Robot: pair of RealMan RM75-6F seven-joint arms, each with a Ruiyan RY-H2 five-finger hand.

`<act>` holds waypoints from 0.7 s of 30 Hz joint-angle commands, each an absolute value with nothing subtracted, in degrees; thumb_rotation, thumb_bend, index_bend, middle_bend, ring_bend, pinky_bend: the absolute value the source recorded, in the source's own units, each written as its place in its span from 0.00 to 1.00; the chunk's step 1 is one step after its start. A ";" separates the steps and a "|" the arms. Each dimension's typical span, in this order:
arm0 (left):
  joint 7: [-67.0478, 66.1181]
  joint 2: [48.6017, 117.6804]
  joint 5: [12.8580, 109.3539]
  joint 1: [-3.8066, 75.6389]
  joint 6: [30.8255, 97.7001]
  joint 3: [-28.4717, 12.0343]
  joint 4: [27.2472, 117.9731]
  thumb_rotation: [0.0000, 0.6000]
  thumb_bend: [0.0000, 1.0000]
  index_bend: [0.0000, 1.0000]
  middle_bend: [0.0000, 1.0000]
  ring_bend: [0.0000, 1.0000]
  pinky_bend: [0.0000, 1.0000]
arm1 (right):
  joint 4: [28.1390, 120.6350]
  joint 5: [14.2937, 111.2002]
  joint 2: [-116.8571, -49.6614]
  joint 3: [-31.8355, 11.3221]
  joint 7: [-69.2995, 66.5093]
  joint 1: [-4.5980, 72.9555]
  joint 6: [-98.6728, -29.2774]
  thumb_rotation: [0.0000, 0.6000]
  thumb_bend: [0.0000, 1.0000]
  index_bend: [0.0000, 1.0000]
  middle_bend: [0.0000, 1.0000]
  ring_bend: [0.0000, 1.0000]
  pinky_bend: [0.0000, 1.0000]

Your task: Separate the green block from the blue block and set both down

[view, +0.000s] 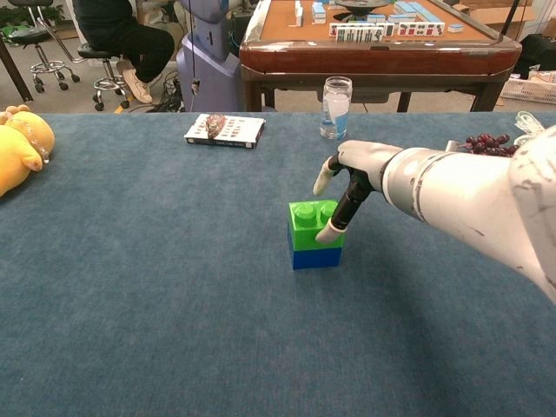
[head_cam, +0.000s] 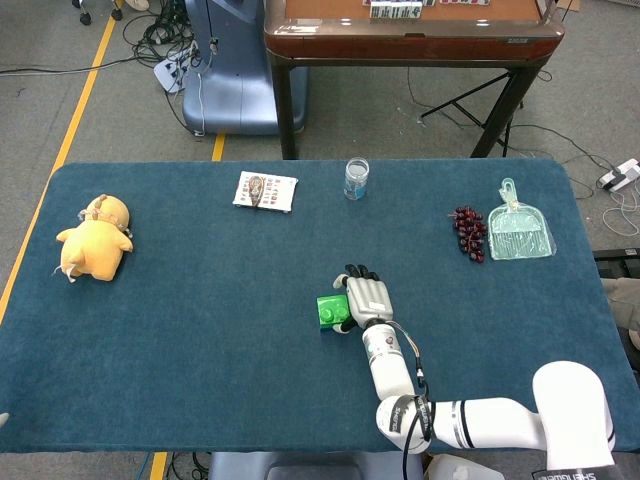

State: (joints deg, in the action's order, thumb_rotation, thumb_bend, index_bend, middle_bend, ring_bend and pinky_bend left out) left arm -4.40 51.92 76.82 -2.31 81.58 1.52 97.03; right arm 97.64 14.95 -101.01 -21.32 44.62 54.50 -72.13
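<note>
The green block (view: 311, 226) sits stacked on the blue block (view: 316, 258); right hand (view: 346, 178) fingers (view: 334, 228) spread, touching green; separation remains undone.

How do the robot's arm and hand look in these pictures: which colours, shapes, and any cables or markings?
Only the right arm shows. It is built of glossy white rounded segments with dark bands at the joints, and a thin black cable runs along the forearm. The right hand has a pale grey-white back and black fingers with whitish tips. Small dark lettering on the bulky white shoulder shell is too small to read.
</note>
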 commanded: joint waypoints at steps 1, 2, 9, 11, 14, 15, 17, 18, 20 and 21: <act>-4.33 51.95 76.82 -2.39 81.60 1.55 96.91 1.00 0.04 0.21 0.13 0.16 0.34 | 97.21 14.22 -101.19 -21.52 44.98 54.78 -71.87 1.00 0.00 0.32 0.09 0.00 0.08; -4.28 51.96 76.79 -2.41 81.58 1.55 96.86 1.00 0.04 0.21 0.13 0.16 0.34 | 97.08 13.91 -101.22 -21.62 45.07 54.86 -71.76 1.00 0.00 0.32 0.09 0.00 0.08; -4.25 52.15 76.80 -2.43 81.42 1.55 96.69 1.00 0.04 0.21 0.13 0.16 0.34 | 96.43 11.72 -101.48 -22.09 46.02 55.54 -71.31 1.00 0.07 0.33 0.10 0.00 0.08; -4.28 52.18 76.82 -2.41 81.36 1.54 96.70 1.00 0.04 0.21 0.13 0.16 0.34 | 96.33 11.38 -101.52 -22.11 46.12 55.63 -71.11 1.00 0.09 0.34 0.10 0.00 0.08; -4.28 52.20 76.83 -2.32 81.28 1.46 96.76 1.00 0.04 0.21 0.13 0.16 0.34 | 96.16 11.36 -101.59 -22.23 45.75 55.66 -70.77 1.00 0.13 0.38 0.11 0.00 0.08; -4.28 52.21 76.89 -2.25 81.27 1.39 96.76 1.00 0.04 0.21 0.13 0.16 0.34 | 96.21 11.46 -101.59 -22.30 45.53 55.62 -70.71 1.00 0.14 0.39 0.12 0.00 0.08; -4.38 52.24 76.97 -2.10 81.20 1.29 96.76 1.00 0.04 0.21 0.13 0.17 0.34 | 96.43 11.90 -101.45 -22.34 45.07 55.48 -70.71 1.00 0.16 0.42 0.12 0.00 0.08; -4.45 52.27 77.00 -1.97 81.11 1.22 96.81 1.00 0.04 0.21 0.13 0.17 0.34 | 96.69 12.20 -101.29 -22.30 44.84 55.36 -70.81 1.00 0.16 0.44 0.13 0.00 0.08; -4.46 52.29 77.00 -1.72 80.83 1.10 97.01 1.00 0.04 0.21 0.13 0.17 0.34 | 97.20 12.59 -100.95 -22.26 44.59 55.19 -71.07 1.00 0.16 0.47 0.13 0.00 0.08; -4.39 52.26 76.96 -1.56 80.59 1.04 97.16 1.00 0.04 0.21 0.13 0.17 0.35 | 97.50 12.75 -100.76 -22.31 44.41 55.08 -71.20 1.00 0.16 0.49 0.13 0.00 0.08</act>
